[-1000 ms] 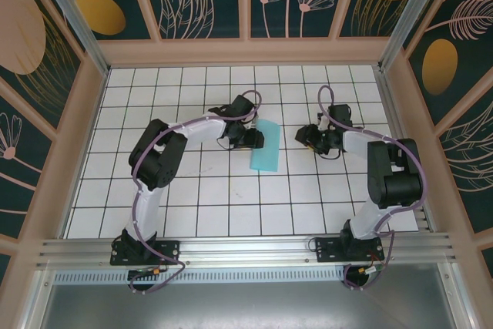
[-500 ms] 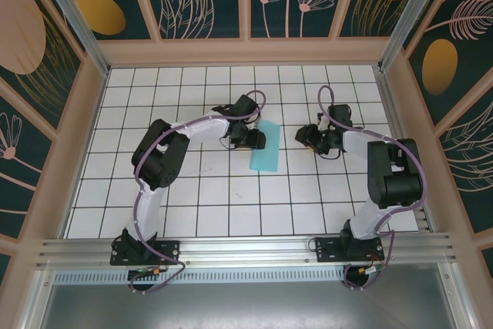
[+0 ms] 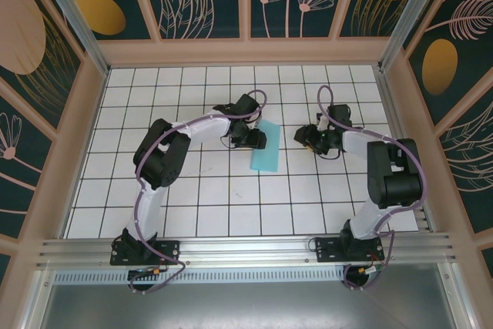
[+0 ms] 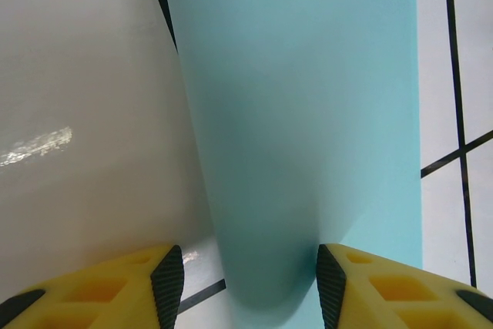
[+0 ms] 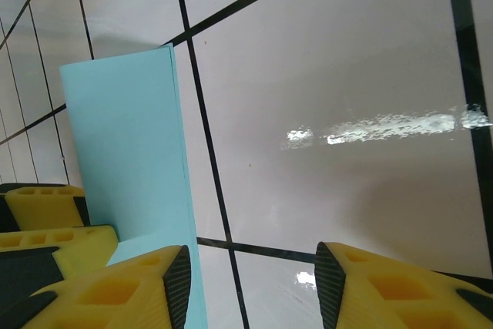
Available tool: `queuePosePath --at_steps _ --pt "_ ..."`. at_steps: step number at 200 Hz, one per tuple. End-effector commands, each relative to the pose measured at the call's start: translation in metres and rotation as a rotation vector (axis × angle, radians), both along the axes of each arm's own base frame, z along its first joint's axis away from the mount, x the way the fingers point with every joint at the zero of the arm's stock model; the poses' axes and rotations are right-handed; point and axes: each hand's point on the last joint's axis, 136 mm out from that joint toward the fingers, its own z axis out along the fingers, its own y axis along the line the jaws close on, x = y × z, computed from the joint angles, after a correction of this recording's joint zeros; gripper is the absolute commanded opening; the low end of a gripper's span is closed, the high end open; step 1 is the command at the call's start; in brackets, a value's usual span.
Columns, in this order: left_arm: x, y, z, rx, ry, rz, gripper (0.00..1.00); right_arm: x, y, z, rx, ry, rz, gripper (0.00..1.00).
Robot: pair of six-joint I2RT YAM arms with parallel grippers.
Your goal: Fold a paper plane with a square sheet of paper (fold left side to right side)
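The square sheet of paper [image 3: 268,152], light turquoise, lies folded over into a narrow upright rectangle near the middle of the tiled table. My left gripper [image 3: 256,138] sits low at its left edge. In the left wrist view the sheet's rounded, uncreased fold [image 4: 300,98] bulges between the left gripper's [image 4: 249,279] yellow fingers, which stand apart without pinching it. My right gripper [image 3: 303,136] hovers about one tile to the right of the sheet. Its jaws [image 5: 253,279] are open over bare tile, with the paper's right edge [image 5: 127,144] just to its left.
The white gridded table [image 3: 192,206] is walled by wooden frames [image 3: 246,52] at the back and sides. The left gripper's yellow fingers [image 5: 46,221] show low on the left of the right wrist view, beside the paper.
The left arm has shifted slightly and its jaws have opened a touch. The paper and the right arm stay where they were.
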Motion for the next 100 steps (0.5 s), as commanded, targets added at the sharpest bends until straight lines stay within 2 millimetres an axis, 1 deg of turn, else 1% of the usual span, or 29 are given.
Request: queuePosePath --at_steps 1,100 --pt "-0.0096 -0.0127 -0.0235 0.004 0.034 -0.038 0.52 -0.0029 0.0048 0.0029 0.013 -0.01 0.021 0.49" --pt "-0.0124 -0.0158 -0.0272 0.008 0.042 -0.046 0.53 -0.0044 0.0085 0.001 0.012 -0.005 0.029 0.5"
